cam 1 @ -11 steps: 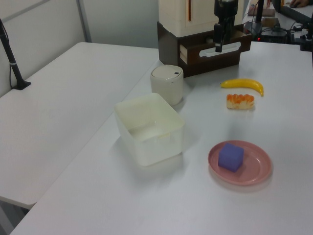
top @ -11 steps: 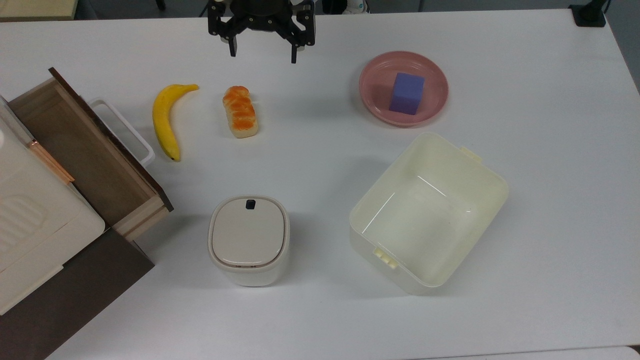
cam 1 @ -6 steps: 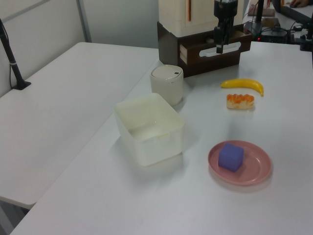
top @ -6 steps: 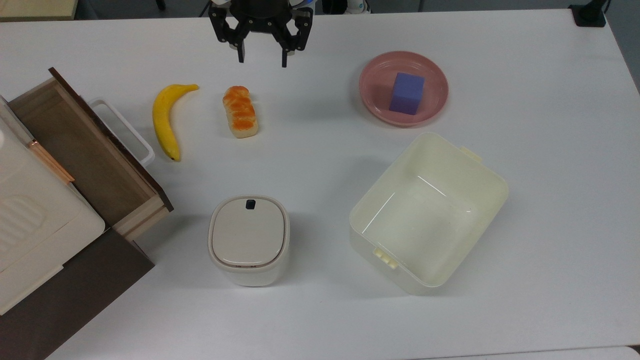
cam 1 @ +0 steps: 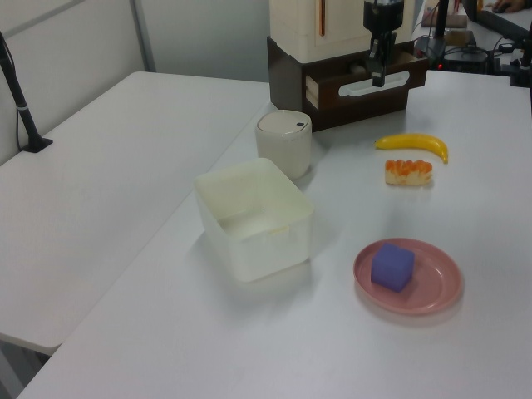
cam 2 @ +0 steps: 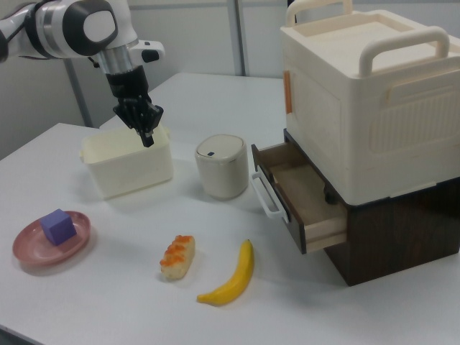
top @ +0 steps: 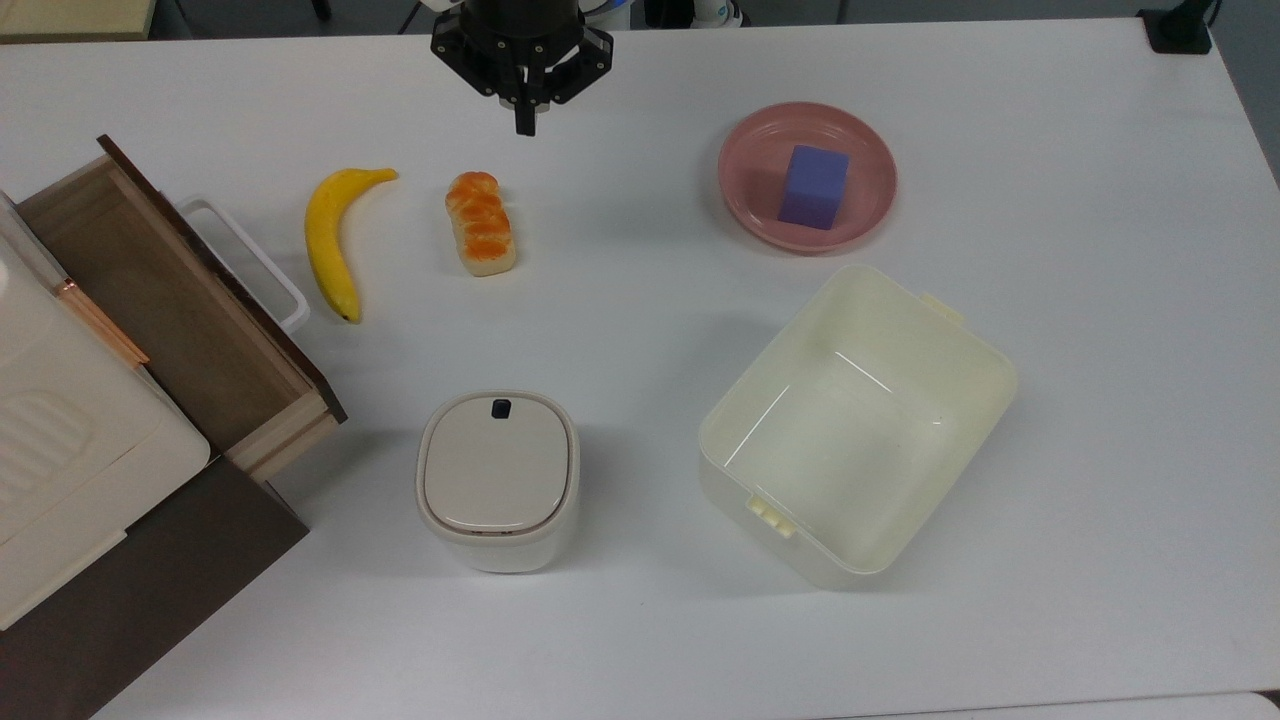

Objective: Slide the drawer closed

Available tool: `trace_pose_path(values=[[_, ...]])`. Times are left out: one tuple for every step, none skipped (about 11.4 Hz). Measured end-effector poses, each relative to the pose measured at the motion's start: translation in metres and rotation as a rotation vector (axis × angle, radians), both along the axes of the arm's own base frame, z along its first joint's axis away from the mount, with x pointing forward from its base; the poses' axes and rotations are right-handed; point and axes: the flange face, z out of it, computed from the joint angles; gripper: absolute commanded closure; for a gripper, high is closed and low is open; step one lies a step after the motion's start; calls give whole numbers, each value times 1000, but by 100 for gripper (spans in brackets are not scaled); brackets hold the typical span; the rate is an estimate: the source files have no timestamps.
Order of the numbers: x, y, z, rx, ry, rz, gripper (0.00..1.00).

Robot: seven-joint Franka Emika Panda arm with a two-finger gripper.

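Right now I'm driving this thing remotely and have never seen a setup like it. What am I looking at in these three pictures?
A single robot arm works over a white table. Its black two-finger hand hangs shut above the table, holding nothing. One camera looks straight down; the other two look across the table from opposite sides.

In the top view, the light-wood drawer with a dark brown front and white loop handle stands pulled out at the left. On the table lie a yellow banana, an orange-glazed bread roll, a pink plate carrying a purple block, a small white lidded bin and an empty cream plastic tub.
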Motion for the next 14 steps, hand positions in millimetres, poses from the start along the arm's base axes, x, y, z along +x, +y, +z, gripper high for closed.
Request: trace_pose_path(values=[[0, -5, -1, 0, 1, -9, 100], [1, -12, -1, 0, 2, -20, 100], [2, -22, -4, 0, 0, -35, 100], [4, -33, -10, 0, -1, -57, 100], [6, -46, -23, 1, 7, -105, 100], [9, -59, -40, 1, 14, -159, 100], [14, -74, -59, 2, 9, -223, 100], [19, -89, -78, 3, 0, -286, 100], [24, -105, -96, 6, -18, -357, 100], [28, -119, -110, 8, -33, -428, 100], [30, -131, -122, 9, -37, -484, 100], [33, -140, -131, 11, -50, -534, 100], [36, -148, -135, 14, -72, -574, 100], [38, -158, -137, 17, -99, -604, 100]])
